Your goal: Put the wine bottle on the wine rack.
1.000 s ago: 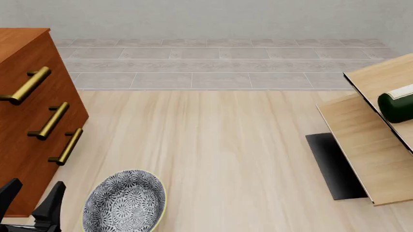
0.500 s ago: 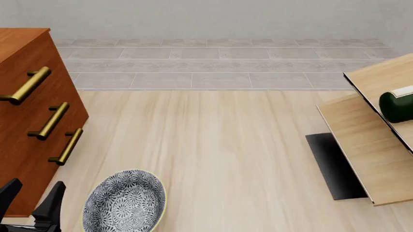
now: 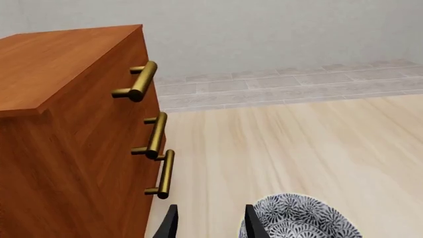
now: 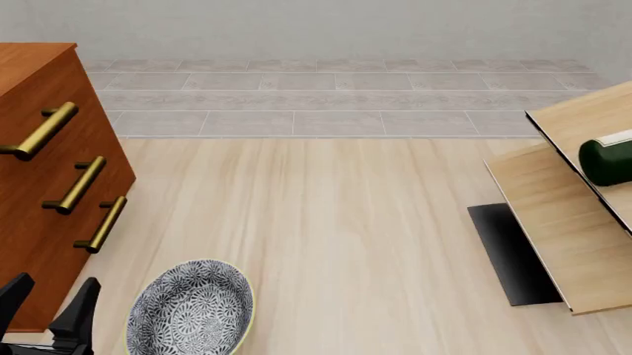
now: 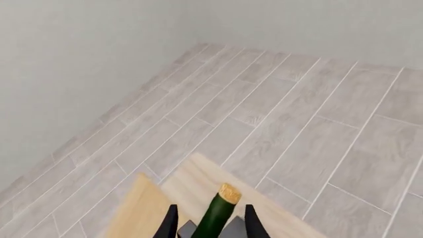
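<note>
My right gripper point(image 5: 207, 223) has its jaws open around the wine bottle point(image 5: 217, 214), one black finger on either side of the dark green neck, with the tan cork pointing away from me. In the front view the bottle's rounded base point(image 4: 605, 160) lies on the slanted tan panels of the wine rack point(image 4: 558, 222) at the far right. Over the last second the base has only wobbled very slightly and sits back almost where it was, so I judge the bottle is settling into the rack and has already been let go.

My left gripper point(image 4: 44, 314) has not moved. It hangs at the near left with jaws apart and nothing in them, between the reddish drawer cabinet point(image 4: 44, 185) and the patterned bowl point(image 4: 189, 309), close to both.

The rack's lower panel edge and black base plate point(image 4: 508, 251) jut toward the middle of the wooden surface point(image 4: 326, 222). That middle stretch offers wide room. The rack runs off the right edge of the front view, so its far side is hidden.
</note>
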You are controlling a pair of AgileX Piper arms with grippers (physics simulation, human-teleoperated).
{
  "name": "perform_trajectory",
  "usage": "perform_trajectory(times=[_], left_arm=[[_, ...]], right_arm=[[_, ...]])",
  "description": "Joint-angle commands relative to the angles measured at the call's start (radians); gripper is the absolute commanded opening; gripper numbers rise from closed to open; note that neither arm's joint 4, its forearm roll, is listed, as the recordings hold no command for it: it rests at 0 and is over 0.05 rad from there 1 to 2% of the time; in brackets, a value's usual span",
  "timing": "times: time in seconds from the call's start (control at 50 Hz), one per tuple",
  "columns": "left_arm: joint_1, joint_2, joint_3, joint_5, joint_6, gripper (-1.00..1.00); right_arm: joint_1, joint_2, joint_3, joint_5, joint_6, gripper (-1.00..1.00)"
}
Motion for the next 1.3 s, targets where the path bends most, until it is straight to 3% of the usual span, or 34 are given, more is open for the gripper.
perform_trajectory(times=[0.02, 0.6, 0.88, 0.92, 1.02, 1.16, 1.3], left_arm=[[-0.002, 0.0, 0.0, -0.001, -0.002, 1.0], [-0.004, 0.0, 0.0, -0.011, -0.005, 1.0], [-0.001, 0.0, 0.0, -0.014, -0.008, 1.0], [-0.001, 0.0, 0.0, -0.015, -0.01, 1.0], [0.0, 0.0, 0.0, -0.014, -0.008, 1.0], [-0.001, 0.0, 0.0, -0.016, -0.009, 1.0], [-0.002, 0.0, 0.0, -0.018, -0.007, 1.0]], right_arm=[[-0.012, -0.009, -0.012, 0.007, 0.006, 1.0], [-0.044, -0.086, -0.061, 0.067, 0.005, 1.0], [-0.01, -0.181, -0.023, 0.085, -0.03, 1.0], [0.007, -0.204, -0.017, 0.087, -0.065, 1.0], [0.024, -0.248, -0.007, 0.102, -0.091, 1.0], [0.057, -0.298, 0.013, 0.116, -0.081, 1.0], [0.085, -0.348, 0.041, 0.122, -0.118, 1.0]])
